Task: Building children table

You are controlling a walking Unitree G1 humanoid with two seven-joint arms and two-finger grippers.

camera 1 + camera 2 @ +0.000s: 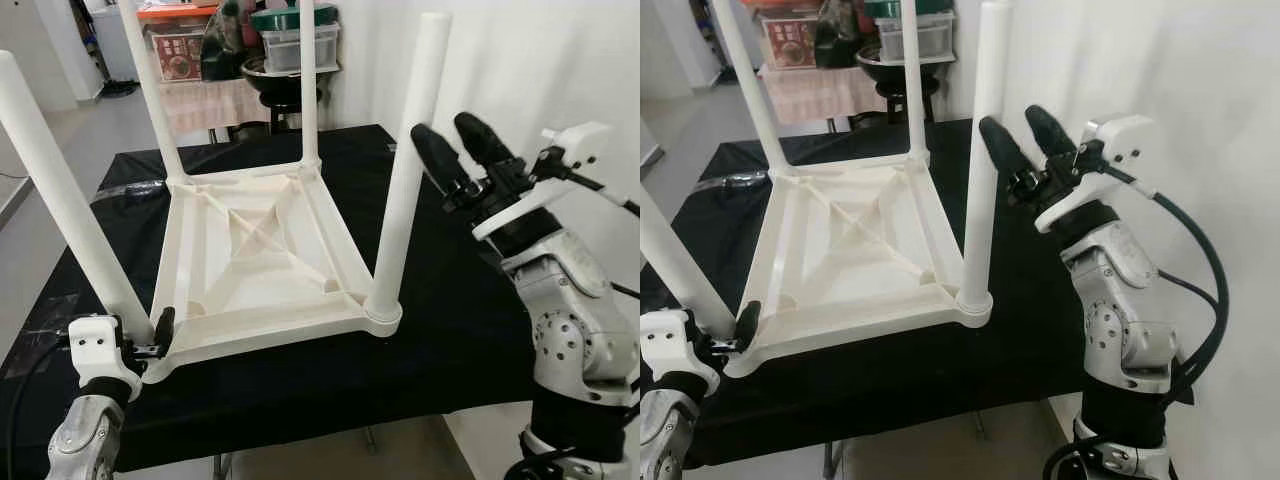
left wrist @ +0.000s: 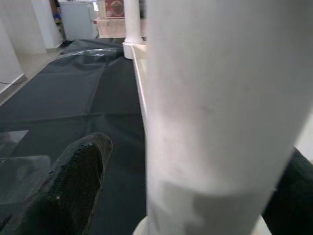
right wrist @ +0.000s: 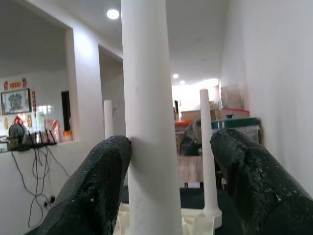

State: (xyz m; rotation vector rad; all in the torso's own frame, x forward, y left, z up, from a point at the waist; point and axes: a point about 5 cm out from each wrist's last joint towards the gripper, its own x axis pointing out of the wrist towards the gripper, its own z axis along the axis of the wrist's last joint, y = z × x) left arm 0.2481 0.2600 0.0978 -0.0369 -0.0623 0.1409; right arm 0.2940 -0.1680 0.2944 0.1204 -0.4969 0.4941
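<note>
While the left hand [image 1: 150, 335] stands open around a smooth round leg [image 1: 60, 190], the right hand [image 1: 462, 150] gapes open.

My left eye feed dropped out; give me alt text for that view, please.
An upturned white children's table lies on a black-covered table, four legs pointing up. The left gripper is at the near left leg; the right gripper is open beside the near right leg.

- A black cloth [image 1: 470, 340] covers the work table.
- White wall [image 1: 1200, 90] along the table's right edge.
- Pale tiled floor [image 1: 90, 130] past its left edge.
- Beyond the far edge, a stand with a dark bowl [image 1: 285, 80] and lidded bin [image 1: 295, 35].
- Round ceiling lights [image 3: 113, 14] are on.
</note>
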